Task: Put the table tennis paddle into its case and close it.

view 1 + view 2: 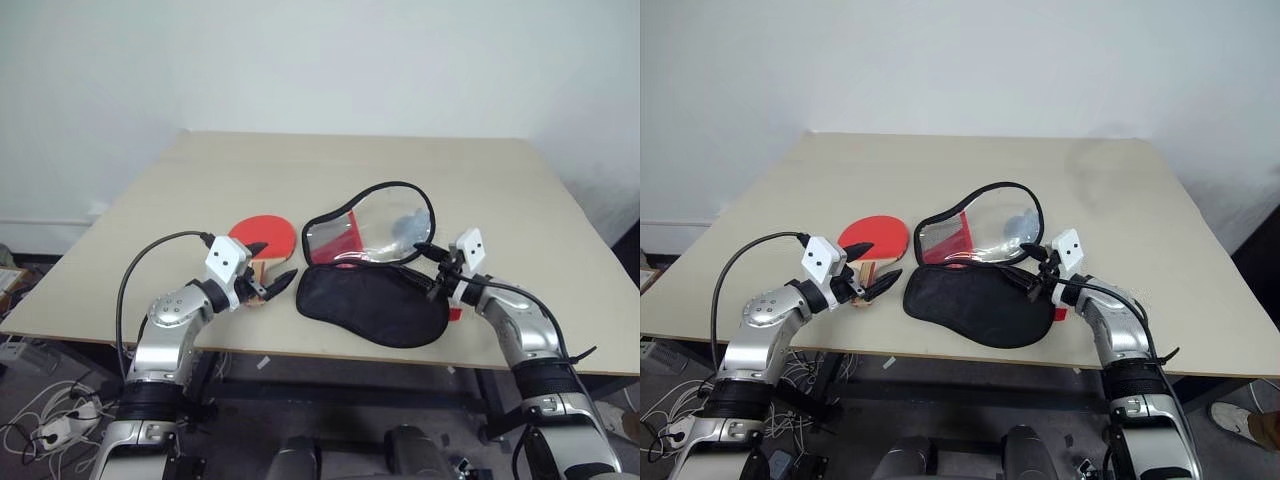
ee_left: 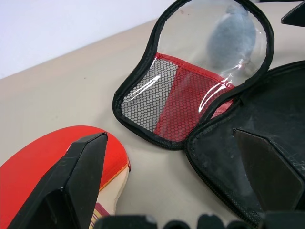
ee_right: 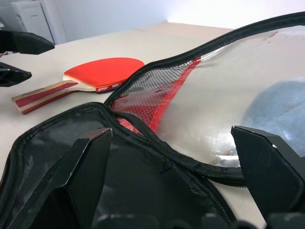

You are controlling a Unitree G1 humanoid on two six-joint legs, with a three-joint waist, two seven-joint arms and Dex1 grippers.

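A table tennis paddle (image 1: 264, 238) lies red face up on a beige table (image 1: 200, 180), its pale wooden handle pointing toward the table's near edge. Just beside it, toward the robot's right, the case (image 1: 372, 300) lies unzipped and folded open: the black fabric half sits nearer the edge, the clear plastic half with its red mesh panel (image 1: 345, 236) farther back, the two joined along the black zipper edging. Paddle and case lie apart, neither touching the other.

The left gripper (image 1: 270, 270) hovers over the paddle's handle with its two black fingers spread wide, holding nothing. The right gripper (image 1: 432, 262) hangs at the case's right end, fingers likewise spread and empty.

The right wrist view shows small white lettering on a red band at the blade's base, too small to read, and striped red and tan wood along the handle. The left wrist view brings out the honeycomb weave of the mesh and a grey smudge (image 2: 231, 36) behind the clear plastic.
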